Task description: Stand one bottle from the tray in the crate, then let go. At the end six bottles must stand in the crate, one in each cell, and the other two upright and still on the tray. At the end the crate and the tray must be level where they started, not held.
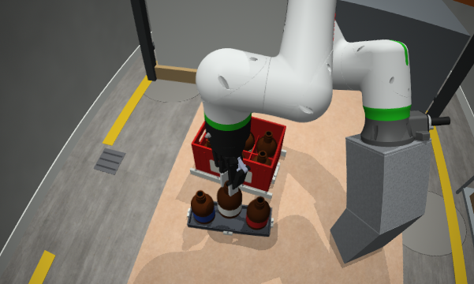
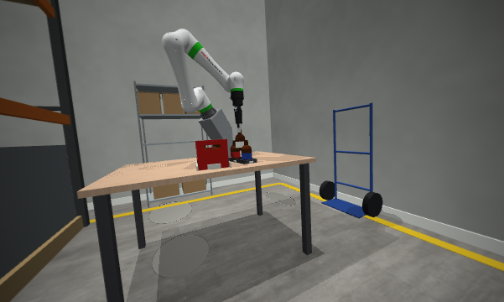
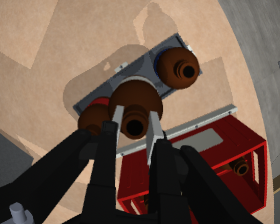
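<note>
Grey walls and a grey floor with yellow lines surround a wooden table (image 2: 159, 174) on dark legs. A blue hand truck (image 2: 352, 155) leans by the right wall, and a metal shelf (image 2: 139, 126) with cardboard boxes stands behind the table. On the table top sits a red crate (image 1: 237, 173) on a pale base, and just in front of it a dark tray (image 1: 229, 226).

Three brown bottles are over the tray in a row: a blue-band bottle (image 1: 203, 207), a white-band bottle (image 1: 229, 203) in the middle, and a red-band bottle (image 1: 258, 213). The white arm (image 1: 268, 79) reaches down from its grey pedestal (image 1: 382, 189), and the gripper (image 3: 135, 128) is clenched on the neck of the white-band bottle, one pale fingertip (image 3: 116, 117) on each side of its mouth. That bottle stands upright and appears raised a little above its neighbours in the exterior view, though whether its foot has cleared the tray cannot be told.

In the crate, brown bottles (image 1: 266, 143) show in the cells at the right side; the wrist hides most of the other cells, so their contents cannot be counted. Crate and tray both lie level on the table.
</note>
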Robot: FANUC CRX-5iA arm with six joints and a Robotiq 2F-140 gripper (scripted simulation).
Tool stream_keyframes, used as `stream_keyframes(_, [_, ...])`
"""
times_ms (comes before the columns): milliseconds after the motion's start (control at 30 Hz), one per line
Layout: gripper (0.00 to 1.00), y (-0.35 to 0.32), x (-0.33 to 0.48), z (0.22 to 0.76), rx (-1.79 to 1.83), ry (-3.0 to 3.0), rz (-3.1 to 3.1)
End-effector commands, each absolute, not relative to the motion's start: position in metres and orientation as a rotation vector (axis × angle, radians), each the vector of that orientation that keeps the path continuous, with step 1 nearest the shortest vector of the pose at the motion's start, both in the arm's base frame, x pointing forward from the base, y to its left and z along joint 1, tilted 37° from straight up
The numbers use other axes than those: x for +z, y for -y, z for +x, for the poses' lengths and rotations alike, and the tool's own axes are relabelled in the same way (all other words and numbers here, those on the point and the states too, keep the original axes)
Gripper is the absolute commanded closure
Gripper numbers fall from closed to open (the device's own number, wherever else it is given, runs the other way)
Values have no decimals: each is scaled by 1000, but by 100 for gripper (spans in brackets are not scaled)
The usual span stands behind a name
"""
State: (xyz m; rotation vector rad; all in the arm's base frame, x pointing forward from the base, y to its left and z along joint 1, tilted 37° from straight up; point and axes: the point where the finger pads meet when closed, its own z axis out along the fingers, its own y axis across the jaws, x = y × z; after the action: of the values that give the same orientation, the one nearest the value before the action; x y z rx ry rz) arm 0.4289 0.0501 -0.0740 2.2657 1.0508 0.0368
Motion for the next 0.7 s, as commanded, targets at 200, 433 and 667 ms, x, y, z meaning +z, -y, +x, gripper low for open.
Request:
stream_keyframes(200, [100, -51, -72, 428, 37, -1051, 2266])
stream_keyframes(433, [100, -54, -69, 427, 37, -1051, 2266])
stream_keyframes(667, [100, -57, -64, 425, 37, -1051, 2266])
